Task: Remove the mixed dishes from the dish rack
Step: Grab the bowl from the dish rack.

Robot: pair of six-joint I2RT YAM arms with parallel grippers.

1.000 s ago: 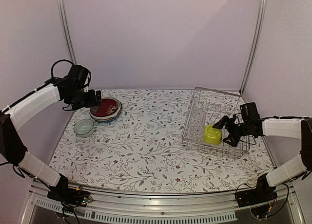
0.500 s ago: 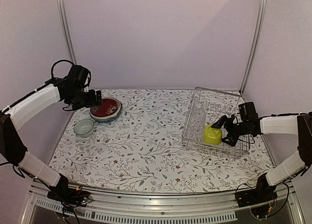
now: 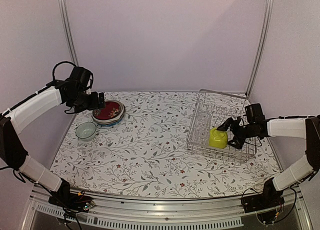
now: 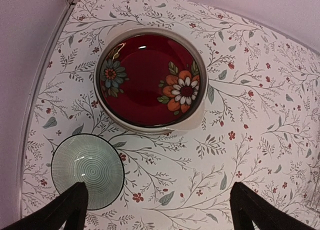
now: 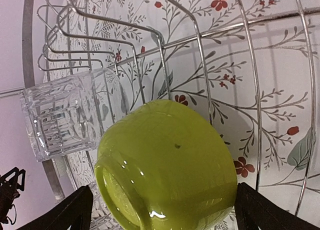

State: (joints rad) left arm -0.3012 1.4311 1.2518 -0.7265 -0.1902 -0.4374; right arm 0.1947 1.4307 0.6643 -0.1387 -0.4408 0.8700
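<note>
Soft, even, fairly dim light with a lilac cast. Top view is low-res and slightly soft. Shadows are faint: the silver wire dish rack (image 3: 223, 93) throws pale, blurred lines on the floral-patterned worktop (image 3: 150, 150). Small white glare spots on the glossy red floral plate (image 4: 150, 80) and the lime-green glazed bowl (image 5: 167, 165). The clear ribbed drinking glass (image 5: 62, 115) reads bright. Wrist views are sharp in the centre, with straight lines bowing at the edges. Left pincer (image 4: 157, 187) and right pincer (image 5: 163, 187) fingers are black silhouettes, no detail.

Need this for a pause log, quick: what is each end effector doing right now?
Left end effector: open, holding nothing.
Right end effector: open, straddling the lime-green bowl in the dish rack.
</note>
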